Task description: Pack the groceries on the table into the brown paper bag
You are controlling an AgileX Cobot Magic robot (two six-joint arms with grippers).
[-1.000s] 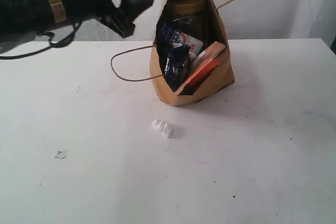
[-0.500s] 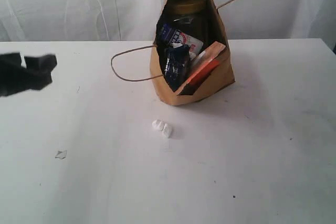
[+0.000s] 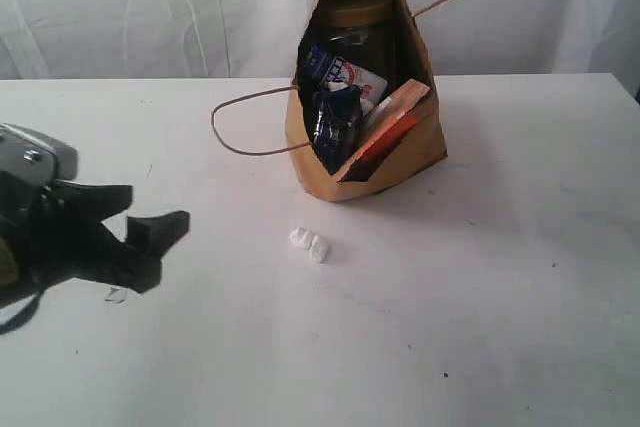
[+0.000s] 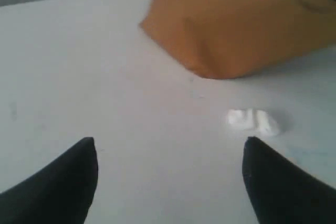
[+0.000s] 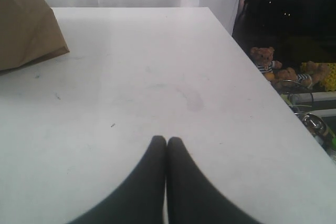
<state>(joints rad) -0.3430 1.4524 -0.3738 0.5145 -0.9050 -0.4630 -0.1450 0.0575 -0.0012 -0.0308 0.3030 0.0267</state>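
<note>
Most of the groceries (image 3: 340, 112) appear packed inside the tall kraft-brown paper bag (image 3: 418, 150) on the white counter (image 3: 500, 297). The left jaws are held apart and empty, well clear of the bag; the right jaws are pressed together. The bag's twisted cord handle (image 3: 213, 125) should be avoided on withdrawal.

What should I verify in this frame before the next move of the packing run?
1. Groceries inside the brown paper bag: ok. The yellow-lidded jar, blue-white carton, noodle pack and orange-brown pouch show in its mouth.
2. Small bottle and dark jar packed: cannot tell. Neither is visible.
3. No grocery left on the table: not yet. The visible part shows a small white item still there.
4. Left end effector open and empty: ok.
5. Right end effector shut, holding nothing: ok.
</note>
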